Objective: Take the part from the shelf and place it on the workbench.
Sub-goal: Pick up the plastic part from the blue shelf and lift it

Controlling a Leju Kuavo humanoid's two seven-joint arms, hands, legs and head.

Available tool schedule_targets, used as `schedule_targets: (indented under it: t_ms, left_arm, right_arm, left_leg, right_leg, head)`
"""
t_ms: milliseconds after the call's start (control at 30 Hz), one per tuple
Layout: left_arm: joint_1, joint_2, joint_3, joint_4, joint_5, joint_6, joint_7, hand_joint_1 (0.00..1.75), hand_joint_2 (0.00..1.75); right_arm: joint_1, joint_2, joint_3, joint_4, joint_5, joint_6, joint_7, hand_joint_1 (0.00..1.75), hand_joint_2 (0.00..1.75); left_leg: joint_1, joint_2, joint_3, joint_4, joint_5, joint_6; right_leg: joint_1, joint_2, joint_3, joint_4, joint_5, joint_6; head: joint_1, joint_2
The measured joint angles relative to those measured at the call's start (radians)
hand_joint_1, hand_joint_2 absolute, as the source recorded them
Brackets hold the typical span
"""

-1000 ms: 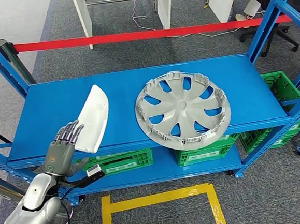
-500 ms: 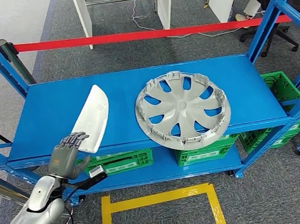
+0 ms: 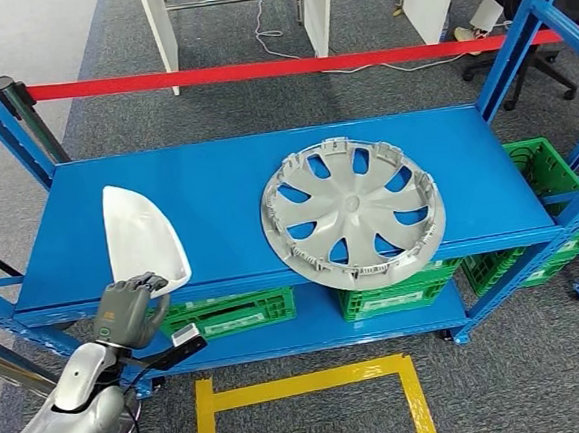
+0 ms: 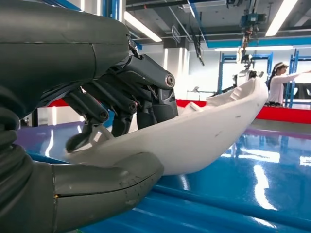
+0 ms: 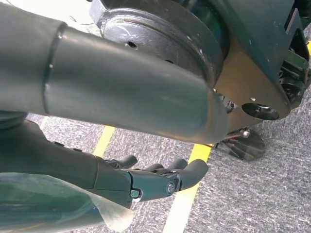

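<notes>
Head view: left hand (image 3: 125, 308) grasps white curved plastic shell part (image 3: 141, 241) by its near edge, over blue metal shelf (image 3: 465, 173). Right hand (image 5: 161, 180) hangs apparently slack, holding nothing. Step: lift-off. Next: withdraw clear, then carry to workbench.

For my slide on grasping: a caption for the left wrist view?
Left hand grips the white part between thumb and fingers, above the blue shelf.

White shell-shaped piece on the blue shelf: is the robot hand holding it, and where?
Yes. The left robot hand grips the white part at its near edge, fingers on top and thumb underneath.
</notes>
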Motion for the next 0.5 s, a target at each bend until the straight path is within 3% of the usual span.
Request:
schedule_targets:
  t_ms: [500]
  left_arm:
    - [0.017,-0.009,0.086,-0.050,0.038,0.121,-0.048,1.75,1.75]
  right_arm:
    - [0.002,0.000,-0.003,0.000,0.004,-0.012,0.003,0.00,0.00]
  left_leg:
    - [0.000,0.000,0.000,0.000,0.000,0.000]
  right_leg:
    - [0.000,0.000,0.000,0.000,0.000,0.000]
  head:
    - [0.000,0.000]
